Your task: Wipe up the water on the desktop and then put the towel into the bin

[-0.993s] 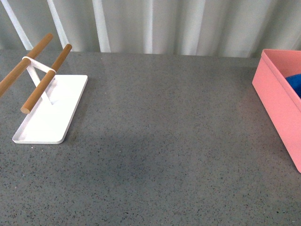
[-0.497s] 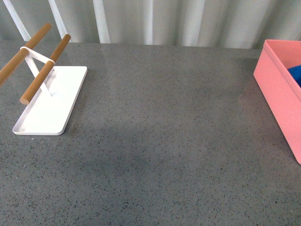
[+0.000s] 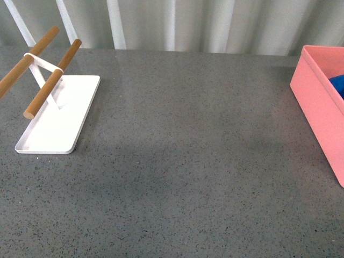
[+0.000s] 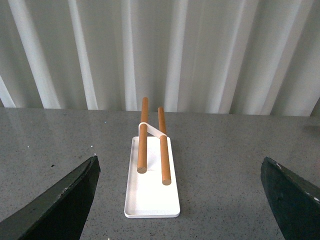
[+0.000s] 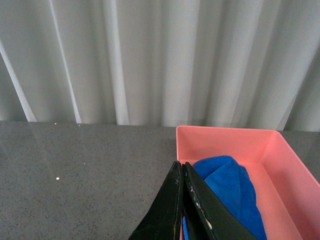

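Note:
The blue towel [image 5: 227,195] lies bunched inside the pink bin [image 5: 280,165]. In the front view only a corner of the towel [image 3: 337,84] shows in the bin [image 3: 317,107] at the right edge. The dark speckled desktop [image 3: 183,150] fills the middle. My right gripper [image 5: 181,167] is shut and empty, its tips over the bin's near-left wall, beside the towel. My left gripper [image 4: 180,172] is open and empty above the desktop, its fingers [image 4: 60,205] wide apart on either side of the white tray. Neither gripper shows in the front view.
A white tray [image 3: 67,115] with two wooden rods [image 3: 51,78] stands at the left of the desktop; it also shows in the left wrist view [image 4: 152,192]. Pale pleated curtains [image 3: 177,24] hang behind the desktop's far edge.
Over the last second the front view shifted a little: the tray and bin moved slightly up and right in the picture. Since half a second ago nothing has visibly changed.

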You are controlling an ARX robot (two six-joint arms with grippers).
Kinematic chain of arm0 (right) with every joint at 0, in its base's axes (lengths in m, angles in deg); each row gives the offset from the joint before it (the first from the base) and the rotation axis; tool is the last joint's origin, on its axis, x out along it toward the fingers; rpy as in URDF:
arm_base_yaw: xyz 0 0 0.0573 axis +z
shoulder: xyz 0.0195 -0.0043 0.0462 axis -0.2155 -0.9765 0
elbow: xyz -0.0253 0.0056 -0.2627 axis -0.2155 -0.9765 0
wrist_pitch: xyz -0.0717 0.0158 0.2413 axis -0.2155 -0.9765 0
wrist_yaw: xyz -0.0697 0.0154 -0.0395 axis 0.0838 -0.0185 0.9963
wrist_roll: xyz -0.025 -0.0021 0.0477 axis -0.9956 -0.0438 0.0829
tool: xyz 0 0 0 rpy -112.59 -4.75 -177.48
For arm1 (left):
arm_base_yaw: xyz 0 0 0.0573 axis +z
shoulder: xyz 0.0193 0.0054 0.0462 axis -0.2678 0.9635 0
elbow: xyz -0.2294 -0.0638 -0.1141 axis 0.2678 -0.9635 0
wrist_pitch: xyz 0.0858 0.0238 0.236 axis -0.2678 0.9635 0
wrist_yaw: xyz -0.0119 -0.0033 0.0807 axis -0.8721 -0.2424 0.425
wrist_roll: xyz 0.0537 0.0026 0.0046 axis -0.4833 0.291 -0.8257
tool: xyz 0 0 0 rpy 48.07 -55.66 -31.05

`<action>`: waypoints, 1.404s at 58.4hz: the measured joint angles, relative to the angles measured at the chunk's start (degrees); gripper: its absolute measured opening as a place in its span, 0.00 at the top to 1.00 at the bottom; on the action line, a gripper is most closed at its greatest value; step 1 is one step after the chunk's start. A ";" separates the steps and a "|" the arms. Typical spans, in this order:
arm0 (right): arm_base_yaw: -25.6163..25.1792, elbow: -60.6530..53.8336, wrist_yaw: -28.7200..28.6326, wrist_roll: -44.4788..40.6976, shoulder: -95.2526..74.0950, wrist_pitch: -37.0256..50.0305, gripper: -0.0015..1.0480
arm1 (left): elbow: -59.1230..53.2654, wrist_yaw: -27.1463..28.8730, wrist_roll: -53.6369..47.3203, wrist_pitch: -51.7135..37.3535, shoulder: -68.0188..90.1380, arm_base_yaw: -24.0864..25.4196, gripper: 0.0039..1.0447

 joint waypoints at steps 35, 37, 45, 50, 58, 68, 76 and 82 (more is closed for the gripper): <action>0.04 -6.10 0.20 0.07 21.42 -13.55 0.97 | 0.00 0.00 0.00 0.00 -0.04 0.00 0.06; 0.04 -6.10 0.20 0.07 22.43 -14.47 0.97 | 0.00 0.00 0.00 0.00 -0.02 0.00 0.06; 0.04 -6.14 0.22 0.24 26.84 -18.71 0.97 | 0.00 0.00 0.00 0.00 -0.04 0.00 0.06; 0.04 -6.14 0.20 0.26 29.20 -20.87 0.97 | 0.00 0.00 0.00 0.00 -0.04 0.00 0.06; 0.04 -6.16 0.22 0.31 33.59 -25.20 0.97 | 0.00 0.00 0.00 0.00 -0.04 0.00 0.06; 0.04 -6.19 0.22 0.39 37.05 -28.61 0.97 | 0.00 0.00 0.00 0.00 -0.04 0.00 0.06; 0.04 -6.19 0.24 0.42 39.67 -31.26 0.97 | 0.00 0.00 0.00 0.00 -0.04 0.00 0.06; 0.04 -6.19 0.24 0.42 41.59 -33.16 0.97 | 0.00 0.00 0.00 0.00 -0.04 0.00 0.06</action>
